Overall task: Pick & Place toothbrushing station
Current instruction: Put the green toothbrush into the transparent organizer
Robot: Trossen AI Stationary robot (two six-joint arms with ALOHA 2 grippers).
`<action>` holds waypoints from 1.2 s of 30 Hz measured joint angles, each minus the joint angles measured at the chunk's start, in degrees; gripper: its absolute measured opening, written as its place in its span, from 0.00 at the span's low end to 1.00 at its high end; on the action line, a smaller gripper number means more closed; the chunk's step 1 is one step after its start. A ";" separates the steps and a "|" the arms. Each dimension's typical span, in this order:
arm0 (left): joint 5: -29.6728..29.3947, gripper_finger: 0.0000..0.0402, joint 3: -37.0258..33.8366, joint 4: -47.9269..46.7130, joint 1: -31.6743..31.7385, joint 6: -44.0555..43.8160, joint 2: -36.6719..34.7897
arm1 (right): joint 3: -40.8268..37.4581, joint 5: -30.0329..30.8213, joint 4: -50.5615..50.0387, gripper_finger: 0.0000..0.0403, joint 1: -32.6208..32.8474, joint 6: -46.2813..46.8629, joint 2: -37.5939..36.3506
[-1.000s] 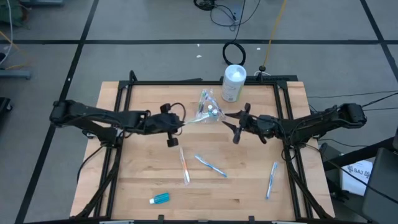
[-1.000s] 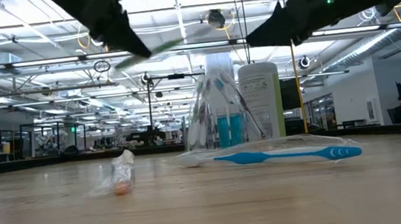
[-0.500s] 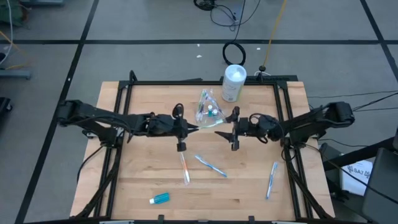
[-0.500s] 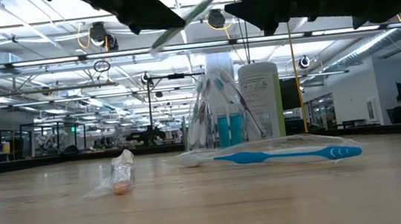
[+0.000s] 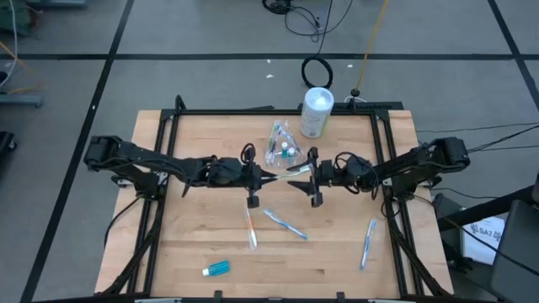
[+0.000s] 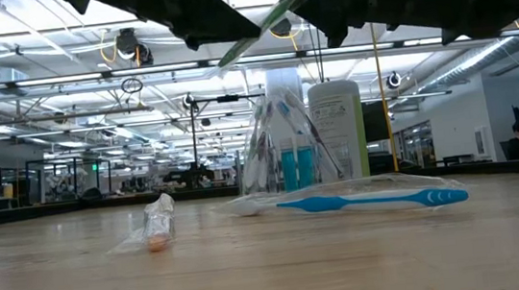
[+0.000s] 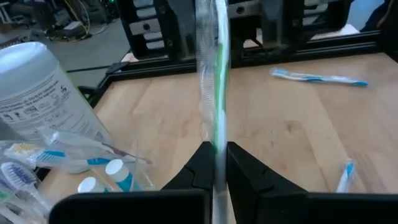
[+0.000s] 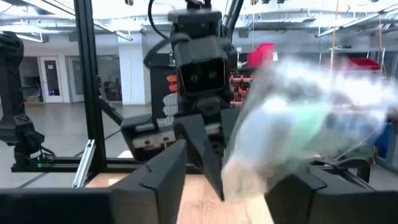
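L gripper (image 5: 268, 176) pinches our green toothbrush (image 7: 216, 74) | R gripper (image 5: 301, 177) fingers wide round its tip | risk: handover slip if L lets go early.

I see a pale wooden table (image 5: 194, 236). On it lie wrapped pastel toothbrushes (image 5: 285, 224), a small teal bottle, a clear plastic bag (image 5: 278, 143) and a white cylindrical canister (image 5: 316, 112).

Canister (image 5: 317, 112), bag (image 5: 280, 145) block rear; front scattered toothbrushes (image 5: 285, 224).

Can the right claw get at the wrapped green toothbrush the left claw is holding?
Probably yes: the right claw is open, facing the left claw, with the green toothbrush already reaching between its fingers.
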 joint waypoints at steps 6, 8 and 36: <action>-0.12 0.03 0.00 0.46 -0.06 -0.46 0.02 | 0.02 0.02 0.07 0.23 -0.63 0.40 -0.27; -0.15 0.04 0.00 0.52 -0.06 -0.86 0.00 | 0.02 0.02 0.07 0.16 -1.05 0.66 -0.39; 12.61 0.50 1.06 -0.36 6.63 -8.44 1.46 | 6.15 0.04 -20.22 0.03 -4.24 4.33 -0.37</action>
